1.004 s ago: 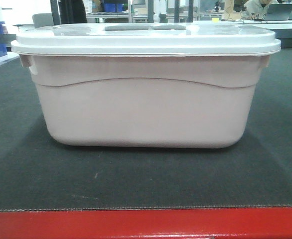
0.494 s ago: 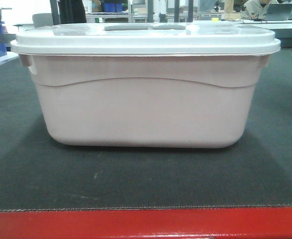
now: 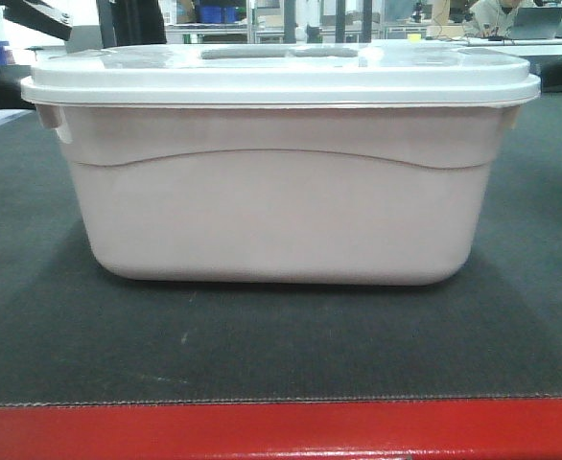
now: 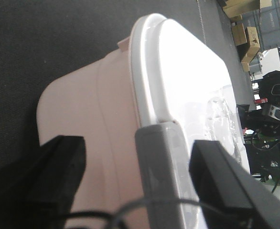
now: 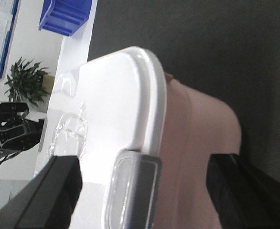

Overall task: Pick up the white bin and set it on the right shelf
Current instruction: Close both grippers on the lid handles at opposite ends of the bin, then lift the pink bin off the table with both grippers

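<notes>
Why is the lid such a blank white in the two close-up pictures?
Left wrist view: the white bin has its lid overexposed, detail washed out by glare. Right wrist view: the same blown-out lid, grey latch soft-focused. Front view: even exposure, a soft shadow under the bin on the dark mat.

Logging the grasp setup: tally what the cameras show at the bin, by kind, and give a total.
White bin: 1
Lid: 1
Grey latches: 2, one at each end
Grippers: 2, left gripper and right gripper
Total: 6
</notes>
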